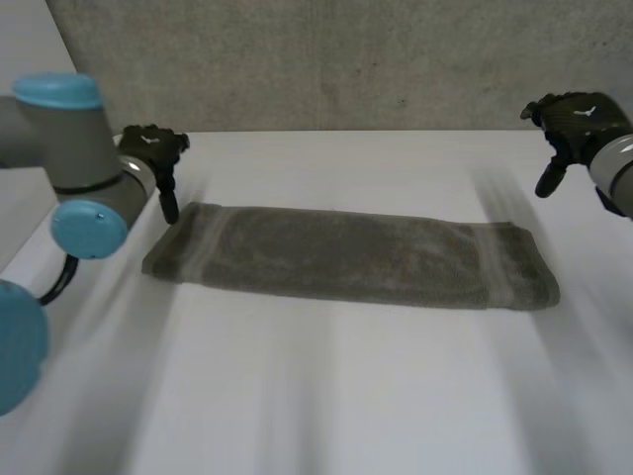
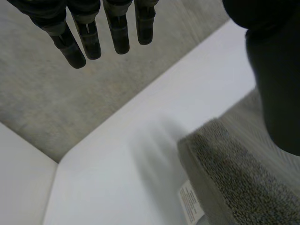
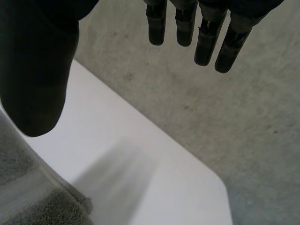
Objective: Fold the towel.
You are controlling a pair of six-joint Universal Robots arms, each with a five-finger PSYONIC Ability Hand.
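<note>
The grey-green terry towel (image 1: 346, 257), already doubled into a long narrow band, lay flat on the white table (image 1: 346, 396). The black left hand (image 1: 153, 148) hung just off the towel's left end and the black right hand (image 1: 574, 119) was raised well clear of its right end, each with fingers straight, spread from the thumb and holding nothing. The likely trouble was a shallow pinch catching only the top layer at either end, so the band would peel open or fold crooked.
</note>
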